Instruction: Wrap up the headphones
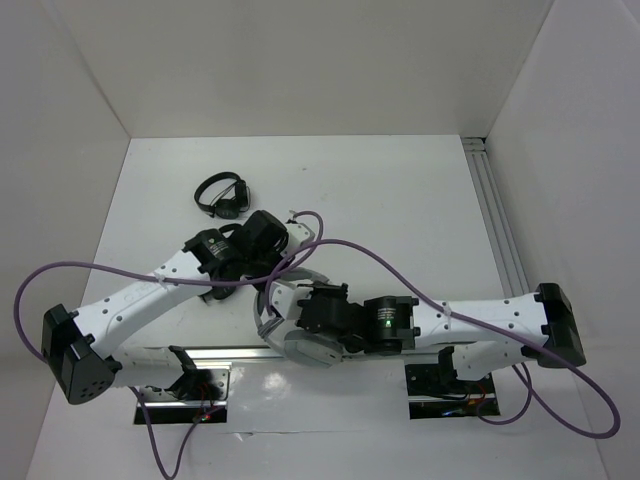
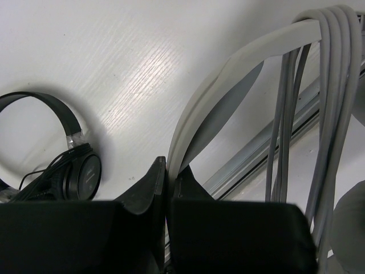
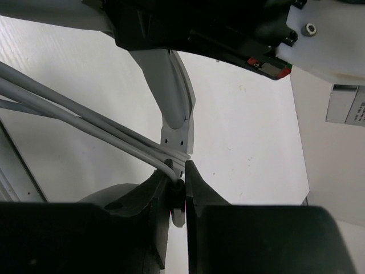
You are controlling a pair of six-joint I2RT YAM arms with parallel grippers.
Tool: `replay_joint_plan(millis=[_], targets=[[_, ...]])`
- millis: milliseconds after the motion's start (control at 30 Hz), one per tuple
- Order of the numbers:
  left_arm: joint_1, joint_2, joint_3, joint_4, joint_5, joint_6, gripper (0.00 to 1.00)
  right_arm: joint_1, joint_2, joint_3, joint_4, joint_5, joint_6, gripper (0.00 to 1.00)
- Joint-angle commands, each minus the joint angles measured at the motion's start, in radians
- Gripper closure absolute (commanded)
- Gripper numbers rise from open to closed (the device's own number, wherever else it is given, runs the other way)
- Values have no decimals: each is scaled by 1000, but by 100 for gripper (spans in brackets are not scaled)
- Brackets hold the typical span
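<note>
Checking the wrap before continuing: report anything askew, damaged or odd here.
Nothing stands out. The cable runs in parallel strands over the band of the headphones, none tangled. The black headphones lie apart on the table.

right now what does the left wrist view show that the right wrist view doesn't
Only left wrist: black headphones on the table, and the left jaws shut on the headband. Only right wrist: the right jaws pinching the cable, with the left arm overhead. Both: the light-grey headband with cable strands crossing it.
</note>
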Motion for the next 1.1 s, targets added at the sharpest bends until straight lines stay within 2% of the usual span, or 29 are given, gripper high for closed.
replay_joint_plan(millis=[0,167,267,333,400,600,667,700,800,833,867,900,1067], targets=[[-10,-32,40,-110,54,43,100,-40,-53,-9,20,103,8,80],[-10,-32,72,-134,-13,24,100,-77,-72,1,10,16,39,72],[-10,-41,91,-134,-13,24,100,-77,-61,10,1,-16,49,67],[-1,-51,102,-134,-13,24,100,-77,-61,10,1,-16,59,67],[11,-51,111,-134,5,24,100,-89,-52,19,-9,-51,71,56],[59,-41,132,-134,44,34,100,-108,-64,53,-41,-125,92,51],[68,-31,143,-125,44,34,100,-108,-64,62,-50,-125,102,44],[80,-19,155,-125,44,43,100,-118,-76,62,-61,-153,102,29],[102,4,168,-125,54,43,100,-140,-87,100,-94,-242,120,25],[111,15,180,-125,64,43,100,-140,-87,125,-116,-274,132,14],[111,15,191,-125,64,43,100,-149,-87,139,-131,-301,132,14],[120,15,191,-125,64,43,100,-158,-87,148,-140,-318,132,3],[129,34,212,-125,79,53,100,-158,-78,148,-141,-344,145,1]])
